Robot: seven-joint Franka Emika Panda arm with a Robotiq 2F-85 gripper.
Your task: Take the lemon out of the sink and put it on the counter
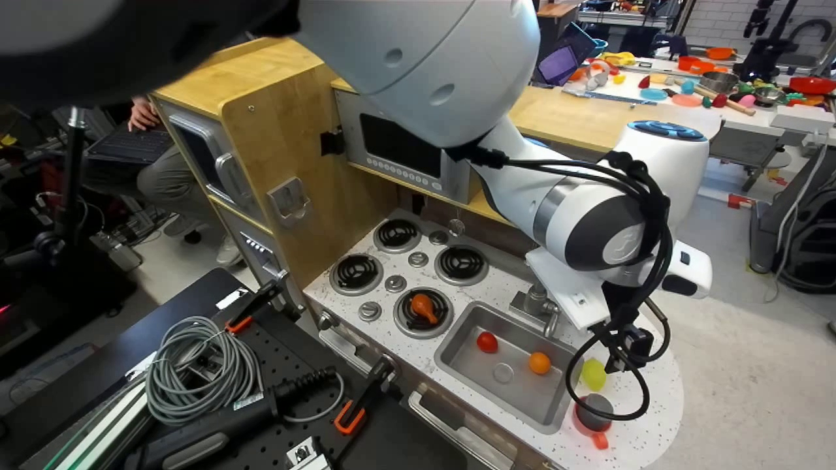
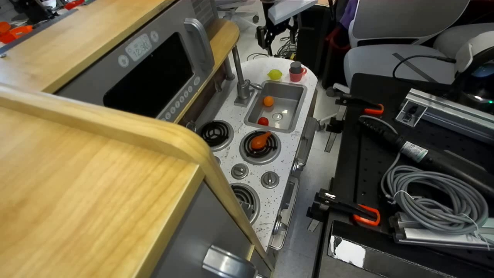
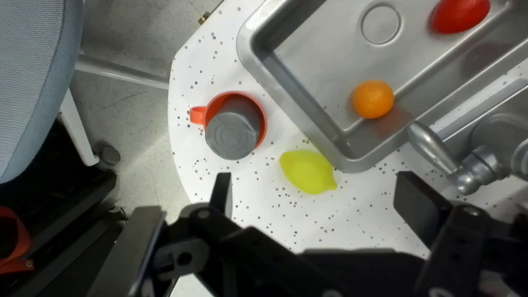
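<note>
The yellow lemon (image 3: 309, 172) lies on its side on the white speckled counter (image 3: 268, 222), beside the sink's corner. The lemon also shows in both exterior views (image 1: 594, 374) (image 2: 274, 74). The grey sink (image 3: 317, 53) holds an orange fruit (image 3: 372, 99) and a red fruit (image 3: 461, 15). My gripper (image 3: 313, 179) is wide open and empty. In the wrist view the lemon appears between and beyond its fingertips. In an exterior view the gripper (image 2: 277, 36) hangs above and apart from the counter's rounded end. Cables partly hide it in an exterior view (image 1: 632, 349).
A red cup (image 3: 258, 109) with a grey can (image 3: 232, 134) in it stands close to the lemon. The faucet (image 3: 433, 150) rises beside the sink. An orange-brown toy (image 1: 423, 307) lies on a burner. A microwave (image 2: 154, 73) and shelf stand behind the stove.
</note>
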